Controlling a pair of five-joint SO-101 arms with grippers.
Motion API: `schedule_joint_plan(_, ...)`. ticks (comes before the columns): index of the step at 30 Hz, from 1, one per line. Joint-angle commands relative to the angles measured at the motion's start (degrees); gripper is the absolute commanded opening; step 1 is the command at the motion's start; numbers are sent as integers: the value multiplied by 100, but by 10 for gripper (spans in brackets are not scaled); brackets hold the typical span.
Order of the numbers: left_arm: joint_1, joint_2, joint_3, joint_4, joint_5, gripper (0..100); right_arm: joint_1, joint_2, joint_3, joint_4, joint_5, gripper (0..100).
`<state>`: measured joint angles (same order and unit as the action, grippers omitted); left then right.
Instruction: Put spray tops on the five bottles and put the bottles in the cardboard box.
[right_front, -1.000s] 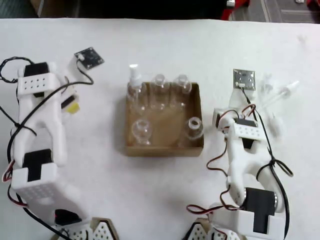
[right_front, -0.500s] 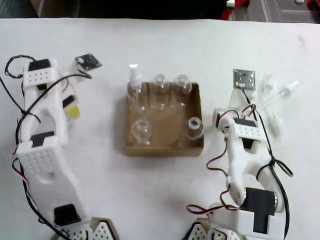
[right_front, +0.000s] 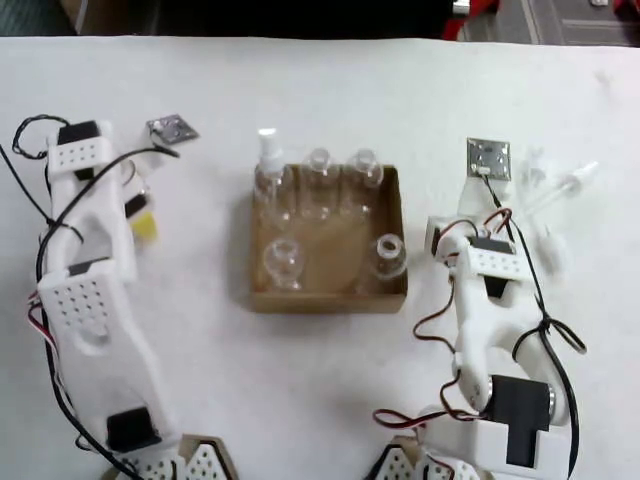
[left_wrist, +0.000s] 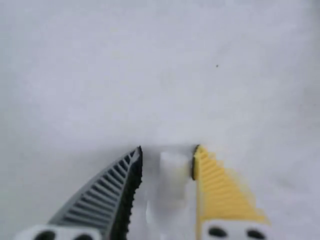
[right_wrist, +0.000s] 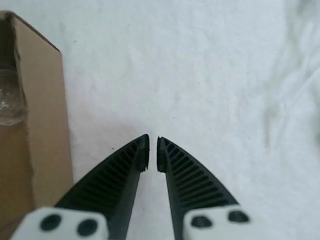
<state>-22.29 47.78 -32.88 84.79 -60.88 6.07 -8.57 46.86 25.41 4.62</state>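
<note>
No text, label, number or sign could be read in any view. The cardboard box (right_front: 330, 297) had plain brown walls, and the clear bottles (right_front: 281, 262) in it bore no legible print.

1. High view: a fixed camera above the table (right_front: 330, 90) looks steeply down from the arms' side. It takes in both arms, with the cardboard box (right_front: 328, 292) central.
2. Left wrist view: the camera sits behind the left gripper (left_wrist: 167, 152) and faces along its fingers, close above the table. A white spray top (left_wrist: 172, 170) lies between them.
3. Right wrist view: the camera sits behind the right gripper (right_wrist: 151, 150), whose tips nearly meet, low over the table. It shares the box's right wall with the high view.
</note>
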Motion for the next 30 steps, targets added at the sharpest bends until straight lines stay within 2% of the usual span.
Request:
schedule_joint_plan(1,13,-40,-237,352,-527,67,-57,-57,-26,-101,79,21)
schedule_joint_plan(5,22,-92,-264,844,-774,19,-57,-57,-26,-101,79,21)
schedule_joint_plan(12,-22,-189,-967,1705,-703,23,-57,-57,-26,-101,79,21)
schedule_joint_plan(19,22,-470,-1292,1749,642,23,-40,-57,-26,-101,79,21)
schedule_joint_plan(30,4,-1490,-1275,1767,1486,22,-40,-57,-26,-84,79,21)
